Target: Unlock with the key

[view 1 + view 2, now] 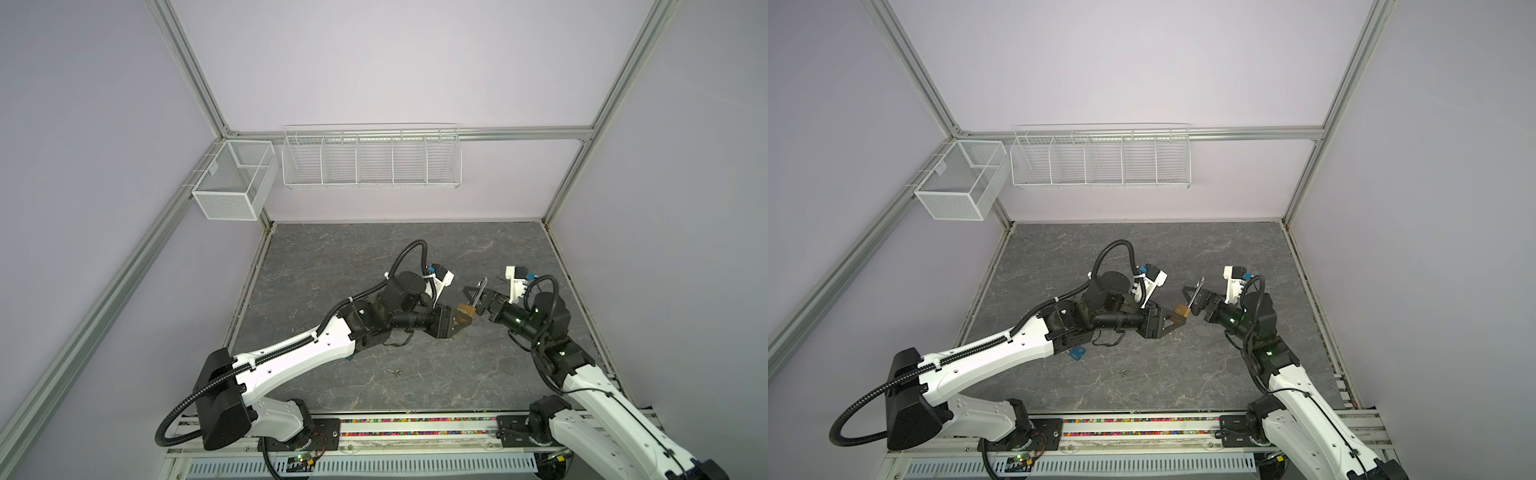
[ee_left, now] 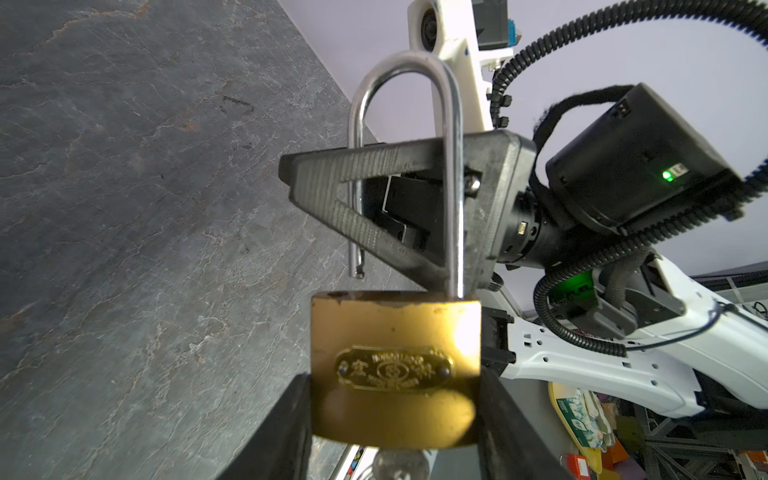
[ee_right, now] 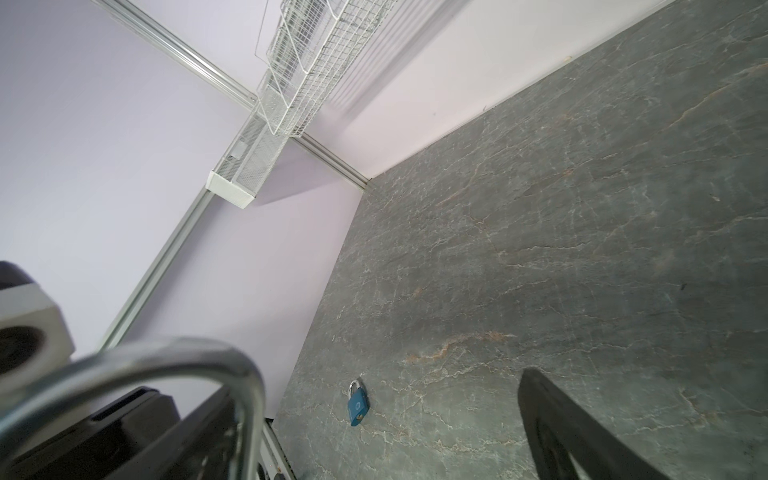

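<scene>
My left gripper (image 2: pixel 395 401) is shut on the body of a brass padlock (image 2: pixel 395 365), held above the table in both top views (image 1: pixel 465 312) (image 1: pixel 1181 311). Its steel shackle (image 2: pixel 453 174) stands open, with the short leg's end free of the body. A blurred silver key head (image 2: pixel 401 465) shows under the padlock body. My right gripper (image 1: pixel 478 299) (image 1: pixel 1194 297) is open and grips nothing. One of its black fingers (image 2: pixel 332 183) reaches through the shackle loop (image 3: pixel 166 353).
A blue padlock (image 3: pixel 357 405) (image 1: pixel 1076 354) lies on the grey table beside the left arm. A small metal piece, perhaps another key (image 1: pixel 395 372), lies nearer the front edge. White wire baskets (image 1: pixel 372 156) hang on the back wall.
</scene>
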You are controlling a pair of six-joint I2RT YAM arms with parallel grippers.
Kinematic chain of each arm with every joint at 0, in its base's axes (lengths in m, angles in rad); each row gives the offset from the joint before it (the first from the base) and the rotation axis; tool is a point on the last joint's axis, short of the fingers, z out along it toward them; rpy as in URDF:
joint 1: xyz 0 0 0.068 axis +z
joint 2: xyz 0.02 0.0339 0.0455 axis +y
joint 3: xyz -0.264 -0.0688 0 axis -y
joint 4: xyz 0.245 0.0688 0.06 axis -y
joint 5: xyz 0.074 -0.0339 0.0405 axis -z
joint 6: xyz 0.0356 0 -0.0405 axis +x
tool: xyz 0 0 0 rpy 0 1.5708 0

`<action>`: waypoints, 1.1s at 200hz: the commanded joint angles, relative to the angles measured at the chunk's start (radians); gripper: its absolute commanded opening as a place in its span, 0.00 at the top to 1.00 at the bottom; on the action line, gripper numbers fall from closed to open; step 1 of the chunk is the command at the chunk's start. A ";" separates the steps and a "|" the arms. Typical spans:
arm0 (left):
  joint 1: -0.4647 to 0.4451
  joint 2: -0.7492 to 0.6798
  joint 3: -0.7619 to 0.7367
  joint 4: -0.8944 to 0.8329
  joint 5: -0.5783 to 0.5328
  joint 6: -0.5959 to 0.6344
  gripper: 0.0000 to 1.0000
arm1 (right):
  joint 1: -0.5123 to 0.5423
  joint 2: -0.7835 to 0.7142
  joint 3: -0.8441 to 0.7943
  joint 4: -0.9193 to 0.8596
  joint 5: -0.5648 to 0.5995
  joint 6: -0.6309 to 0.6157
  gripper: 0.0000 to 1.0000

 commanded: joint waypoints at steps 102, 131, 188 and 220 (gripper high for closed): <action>-0.027 0.006 0.160 -0.167 -0.222 0.120 1.00 | 0.025 0.021 0.162 -0.457 0.227 -0.144 0.08; -0.057 0.041 0.222 -0.275 -0.354 0.165 1.00 | 0.028 0.034 0.172 -0.488 0.249 -0.155 0.09; -0.068 0.136 0.189 -0.248 -0.432 0.168 1.00 | 0.032 0.036 0.168 -0.490 0.235 -0.157 0.08; -0.069 0.184 0.103 -0.119 -0.489 0.151 1.00 | 0.032 -0.021 0.157 -0.585 0.224 -0.171 0.07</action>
